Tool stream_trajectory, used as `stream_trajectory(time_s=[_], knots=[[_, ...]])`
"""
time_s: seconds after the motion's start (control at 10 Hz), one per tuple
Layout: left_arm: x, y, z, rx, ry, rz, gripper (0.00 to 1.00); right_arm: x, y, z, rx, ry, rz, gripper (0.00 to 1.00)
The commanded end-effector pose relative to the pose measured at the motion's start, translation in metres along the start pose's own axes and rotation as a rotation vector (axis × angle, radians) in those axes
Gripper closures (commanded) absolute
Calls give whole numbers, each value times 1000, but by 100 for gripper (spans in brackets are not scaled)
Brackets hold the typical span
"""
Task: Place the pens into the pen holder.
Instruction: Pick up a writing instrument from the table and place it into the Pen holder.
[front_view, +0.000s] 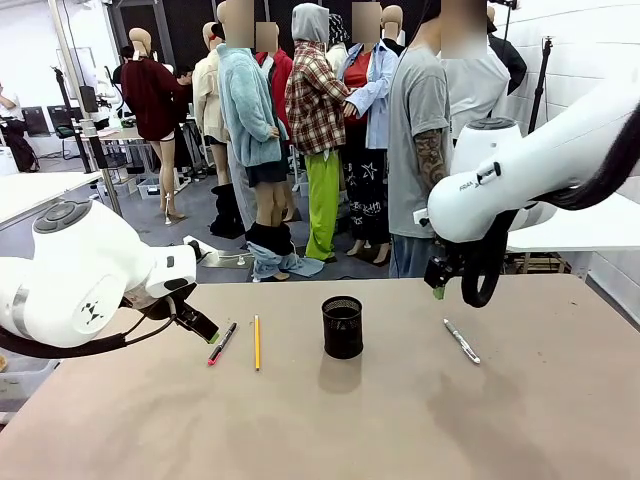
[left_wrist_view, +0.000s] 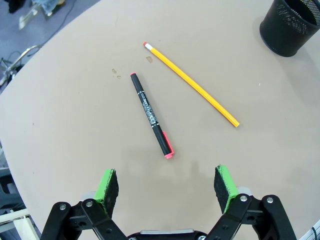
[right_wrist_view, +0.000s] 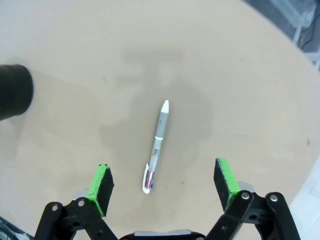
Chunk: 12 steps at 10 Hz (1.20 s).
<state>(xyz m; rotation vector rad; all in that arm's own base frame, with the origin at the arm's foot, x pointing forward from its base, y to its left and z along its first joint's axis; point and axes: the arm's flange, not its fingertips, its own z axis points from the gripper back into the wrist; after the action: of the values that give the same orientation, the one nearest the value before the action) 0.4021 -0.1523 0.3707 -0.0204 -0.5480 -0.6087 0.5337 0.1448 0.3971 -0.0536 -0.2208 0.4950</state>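
Observation:
The black mesh pen holder (front_view: 342, 326) stands upright mid-table; its rim also shows in the left wrist view (left_wrist_view: 290, 25) and as a dark blur in the right wrist view (right_wrist_view: 14, 91). A black pen with pink-red end (front_view: 222, 343) (left_wrist_view: 151, 115) and a yellow pencil (front_view: 256, 342) (left_wrist_view: 191, 83) lie flat to its left. My left gripper (front_view: 208, 331) (left_wrist_view: 167, 185) hangs open just above the black pen. A white-grey pen (front_view: 461, 340) (right_wrist_view: 156, 146) lies right of the holder. My right gripper (front_view: 440, 288) (right_wrist_view: 162, 185) is open above it, holding nothing.
The tan table (front_view: 400, 420) stretches wide toward the front. A person in a grey shirt (front_view: 418, 150) stands at the far edge. The table's straight edge (left_wrist_view: 60, 35) drops off well away from the black pen.

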Motion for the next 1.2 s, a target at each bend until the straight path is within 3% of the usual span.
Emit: stream_trajectory(time_s=[0.0,0.5,1.0,1.1], knots=[[0,1,1,0,-1,3,0,13,-3,-16,7,61,-18,0],[0,1,1,0,-1,3,0,-2,-11,-71,79,115,-68,0],[0,1,1,0,-1,3,0,-5,-10,-71,53,128,-43,0],[0,1,1,0,-1,3,0,5,-12,-79,35,171,-63,0]])
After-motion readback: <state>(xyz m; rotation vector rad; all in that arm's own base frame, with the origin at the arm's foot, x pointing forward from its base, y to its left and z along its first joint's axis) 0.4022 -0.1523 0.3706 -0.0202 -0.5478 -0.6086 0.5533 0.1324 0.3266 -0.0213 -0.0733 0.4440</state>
